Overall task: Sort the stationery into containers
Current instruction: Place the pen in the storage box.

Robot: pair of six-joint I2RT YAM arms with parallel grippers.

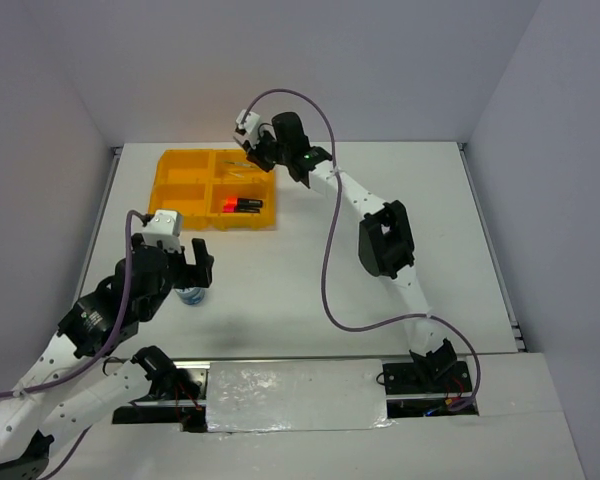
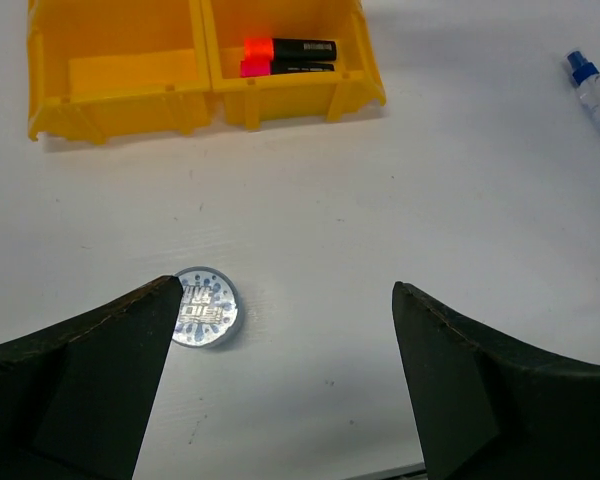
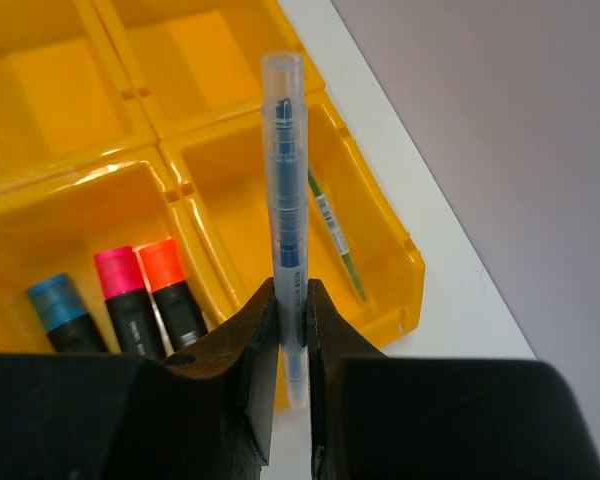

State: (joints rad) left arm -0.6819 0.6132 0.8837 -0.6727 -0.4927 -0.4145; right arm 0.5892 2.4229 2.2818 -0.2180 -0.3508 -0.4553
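— Where is the pen [image 3: 285,170] sitting?
— I'm clamping its lower end in the right gripper [image 3: 290,300], hovering over the tray [image 3: 400,270] at its far right compartment. The markers [image 3: 140,300] are lying in the neighbouring one.
— And the left?
— I'm holding the left gripper [image 2: 285,295] spread wide and empty, with the roll [image 2: 205,307] lying flat on the table [image 2: 380,200] beside one finger.

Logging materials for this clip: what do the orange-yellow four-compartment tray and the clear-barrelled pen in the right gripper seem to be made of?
Orange-yellow tray: probably moulded plastic, glossy; light glints on its rounded rims. Clear-barrelled pen, pinched in the right gripper: likely translucent plastic, smooth; a blue core shows through the barrel.
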